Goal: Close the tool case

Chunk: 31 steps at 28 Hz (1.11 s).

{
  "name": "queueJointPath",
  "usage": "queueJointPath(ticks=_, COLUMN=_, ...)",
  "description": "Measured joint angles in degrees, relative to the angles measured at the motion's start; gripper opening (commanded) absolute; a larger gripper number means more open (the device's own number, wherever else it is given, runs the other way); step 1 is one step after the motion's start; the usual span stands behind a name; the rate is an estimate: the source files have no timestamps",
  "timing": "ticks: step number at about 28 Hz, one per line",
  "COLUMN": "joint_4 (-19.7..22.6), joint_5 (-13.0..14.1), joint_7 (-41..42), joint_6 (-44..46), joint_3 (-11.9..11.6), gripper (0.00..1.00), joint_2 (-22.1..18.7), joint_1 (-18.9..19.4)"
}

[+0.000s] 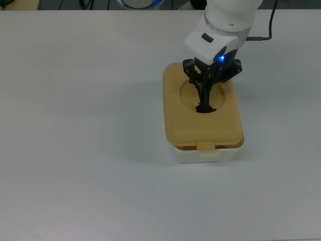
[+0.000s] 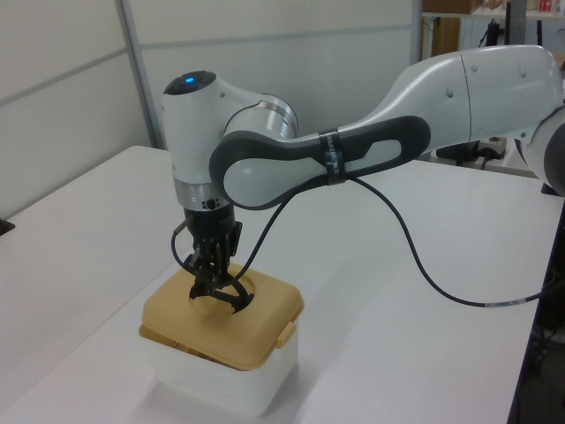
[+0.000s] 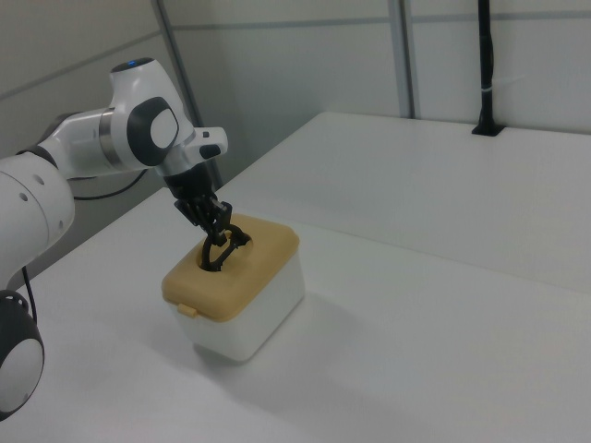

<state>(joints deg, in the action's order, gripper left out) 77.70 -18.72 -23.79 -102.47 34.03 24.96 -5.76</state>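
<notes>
Tub: the white tub (image 1: pixel 205 154) of the tool case stands on the white tabletop (image 1: pixel 90 125), toward the top view's right and close under the arm; only its rim and near wall show below the lid in the top view.
Lid: the tan lid (image 1: pixel 220 130) lies flat over the tub and covers nearly the whole opening; its small front tab (image 1: pixel 206 146) hangs over the tub's near wall in the top view.
Lid in side views: in the left view the lid (image 2: pixel 252 331) sits level on the tub (image 2: pixel 225 384); in the right view the lid (image 3: pixel 254 263) caps the tub (image 3: pixel 254 318) the same way.
Handle: a black handle (image 1: pixel 204 107) sits in the lid's round recess.
Gripper: the gripper (image 1: pixel 204 95) points straight down into the recess, fingers drawn together on the black handle.
Gripper in side views: the gripper (image 2: pixel 210 284) and (image 3: pixel 218 247) meets the lid's top at the recess.
Arm: the white arm (image 2: pixel 371 132) reaches in from the left view's right, with a black cable (image 2: pixel 424 265) looping below it.
</notes>
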Motion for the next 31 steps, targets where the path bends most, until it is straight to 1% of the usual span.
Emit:
queueJointPath(ticks=2, joint_4=-0.02, joint_5=-0.51, joint_7=-0.01, joint_6=-0.32, joint_3=-0.01, gripper=0.01, joint_2=0.22, joint_1=0.0)
queueJointPath(ticks=3, joint_4=-0.03, joint_5=-0.68, joint_7=-0.02, joint_6=-0.52, joint_3=-0.02, gripper=0.08, joint_2=0.34, joint_1=0.0)
queueJointPath(ticks=4, joint_4=-0.06, joint_5=-0.77, joint_7=-0.03, joint_6=-0.64, joint_3=-0.02, gripper=0.39, joint_2=0.46, joint_1=-0.01)
queueJointPath(ticks=5, joint_4=-0.13, joint_5=-0.8, joint_7=-0.04, joint_6=-0.73, joint_3=-0.03, gripper=0.58, joint_2=0.61, joint_1=-0.01)
queueJointPath(ticks=7, joint_4=-0.22, joint_5=-0.8, joint_7=-0.09, joint_6=-0.88, joint_3=-0.03, gripper=0.8, joint_2=0.81, joint_1=-0.01)
queueJointPath(ticks=8, joint_4=-0.24, joint_5=-0.82, joint_7=-0.18, joint_6=-1.07, joint_3=-0.05, gripper=1.0, joint_2=0.91, joint_1=-0.01)
queueJointPath(ticks=14, joint_4=-0.28, joint_5=-0.99, joint_7=-1.58, joint_6=-1.92, joint_3=-0.11, gripper=1.0, joint_2=1.58, joint_1=-0.01)
queueJointPath(ticks=25, joint_4=-0.31, joint_5=-1.0, joint_7=-1.76, joint_6=-1.81, joint_3=-0.09, gripper=1.0, joint_2=1.63, joint_1=0.01)
queueJointPath(ticks=31, joint_4=-1.36, joint_5=-1.0, joint_7=-1.73, joint_6=1.34, joint_3=0.04, gripper=1.0, joint_2=1.52, joint_1=0.03)
